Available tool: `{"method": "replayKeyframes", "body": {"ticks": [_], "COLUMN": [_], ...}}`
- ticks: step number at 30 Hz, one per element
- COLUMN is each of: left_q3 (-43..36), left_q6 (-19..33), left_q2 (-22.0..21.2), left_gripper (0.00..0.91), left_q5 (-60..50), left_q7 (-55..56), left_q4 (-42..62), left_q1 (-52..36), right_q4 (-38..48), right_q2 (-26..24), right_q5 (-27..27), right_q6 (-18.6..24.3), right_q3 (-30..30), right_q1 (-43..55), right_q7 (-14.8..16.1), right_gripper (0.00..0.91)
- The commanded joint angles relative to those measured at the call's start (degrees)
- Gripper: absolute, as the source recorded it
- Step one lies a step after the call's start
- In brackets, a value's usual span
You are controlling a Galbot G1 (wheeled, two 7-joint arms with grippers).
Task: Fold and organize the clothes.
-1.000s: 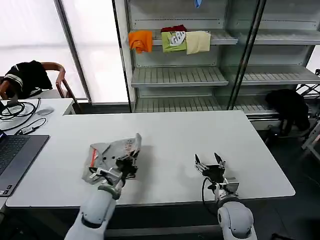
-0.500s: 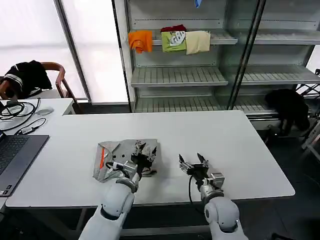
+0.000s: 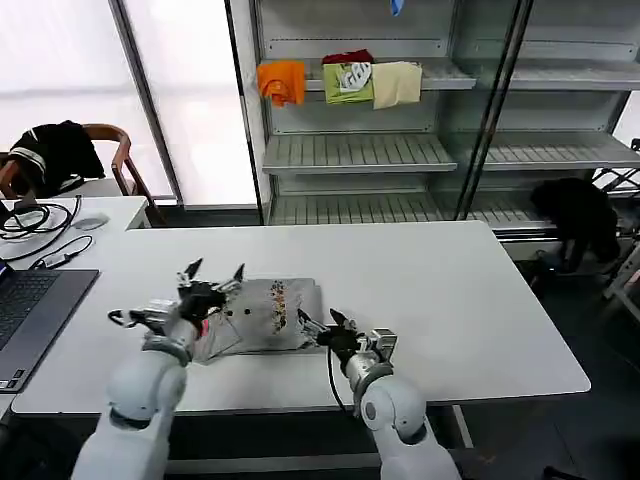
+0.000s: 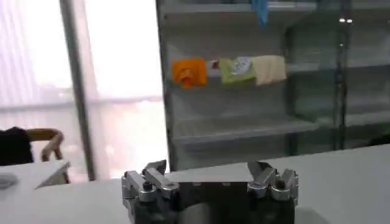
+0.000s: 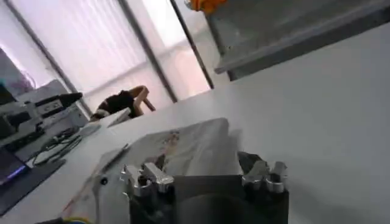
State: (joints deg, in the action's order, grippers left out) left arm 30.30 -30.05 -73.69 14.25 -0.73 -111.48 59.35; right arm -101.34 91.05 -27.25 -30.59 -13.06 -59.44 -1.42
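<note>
head view: the shirt (image 3: 262, 316) lies folded on the table (image 3: 480, 300), long axis left to right between the arms. the left gripper (image 3: 212, 274) hovers open over its left end; the right gripper (image 3: 318, 323), open, sits at its right edge, nearer. left wrist view: left gripper (image 4: 210, 176) spread, empty. right wrist view: right gripper (image 5: 204, 173) open, shirt (image 5: 177, 149) just ahead.

light: bright daylight from the windows (image 3: 70, 90), blown out white | glare: pale sheen on the surface (image 3: 450, 290) | shadows: soft, faint under the arms | blur: left wrist view hazy, shelves (image 4: 244, 122) soft | right wrist view tilted, background out of focus
</note>
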Motion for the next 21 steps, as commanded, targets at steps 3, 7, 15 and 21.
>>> {"method": "replayKeyframes", "body": {"ticks": [3,7,15,21], "left_q3": [12.9,12.7,12.6,12.8], "left_q6": [-1.0,-0.8,-0.7,0.0], "left_q2": [1.7,1.4,1.1,0.9], "left_gripper": [0.907,0.907,0.907,0.907], "left_q5": [6.9,6.8,6.5,6.5], "left_q7": [-0.5,-0.8,-0.7,-0.7], "left_q4": [-1.2,-1.1,0.2,0.8], "left_q1": [7.0,7.3,7.9,8.8], "right_q4": [1.9,0.0,-2.9,-4.5], "right_q2": [0.4,0.0,-0.4,-1.4], "right_q5": [-6.8,-6.9,-6.6,-6.1], "right_q6": [-2.3,-2.4,-2.5,-2.6], "right_q3": [3.1,1.9,0.4,-0.4], "right_q1": [0.9,-0.2,-2.5,-3.8], "right_q7": [-3.8,-4.1,-6.3,-8.1], "right_gripper": [0.0,0.0,0.0,0.0]}}
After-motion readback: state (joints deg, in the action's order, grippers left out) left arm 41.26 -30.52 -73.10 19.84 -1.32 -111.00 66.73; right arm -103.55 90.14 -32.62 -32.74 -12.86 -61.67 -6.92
